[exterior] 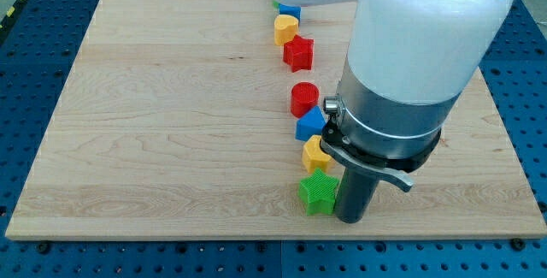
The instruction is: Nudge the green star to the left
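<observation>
The green star lies near the view's bottom edge of the wooden board, at the lower end of a column of blocks. My tip stands on the board just to the star's right, touching or nearly touching it. The arm's white and grey body hides the board to the right of the column.
Above the star, in a rough column going up: a yellow block, a blue block, a red cylinder, a red star, a yellow heart and a blue block. The board's bottom edge is close below the star.
</observation>
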`<state>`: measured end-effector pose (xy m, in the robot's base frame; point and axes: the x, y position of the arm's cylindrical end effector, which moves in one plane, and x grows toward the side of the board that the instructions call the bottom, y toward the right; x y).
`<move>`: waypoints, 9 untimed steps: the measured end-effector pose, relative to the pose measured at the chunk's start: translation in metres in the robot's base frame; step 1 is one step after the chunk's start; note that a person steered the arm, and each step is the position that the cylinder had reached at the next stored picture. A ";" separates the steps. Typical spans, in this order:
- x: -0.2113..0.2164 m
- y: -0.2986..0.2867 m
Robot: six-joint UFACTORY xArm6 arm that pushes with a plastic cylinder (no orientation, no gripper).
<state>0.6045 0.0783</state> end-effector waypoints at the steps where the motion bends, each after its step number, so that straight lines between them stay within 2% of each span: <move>1: 0.001 0.024; 2: -0.002 0.039; 7: -0.007 -0.003; 9: -0.017 0.009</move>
<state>0.5871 0.0869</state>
